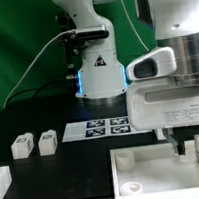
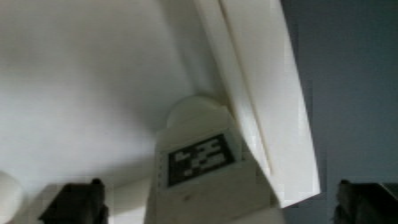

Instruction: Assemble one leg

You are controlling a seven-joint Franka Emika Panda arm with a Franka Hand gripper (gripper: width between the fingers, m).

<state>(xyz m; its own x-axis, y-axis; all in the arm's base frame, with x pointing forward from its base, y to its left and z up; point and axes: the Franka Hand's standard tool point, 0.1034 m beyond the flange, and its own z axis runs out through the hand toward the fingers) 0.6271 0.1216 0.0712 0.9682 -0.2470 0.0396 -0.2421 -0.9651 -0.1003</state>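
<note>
Now hovering low over the white panel (image 1: 147, 172), gripper (image 2: 217, 203) spread wide, holding nothing. Between the two fingertips (image 2: 73, 200), a bit ahead of them: the leg (image 2: 208, 150), standing upright in the panel's corner. Probably lined up this way to descend and close on it. Two more legs (image 1: 34, 145) well apart from the jaws, untouched.
</note>
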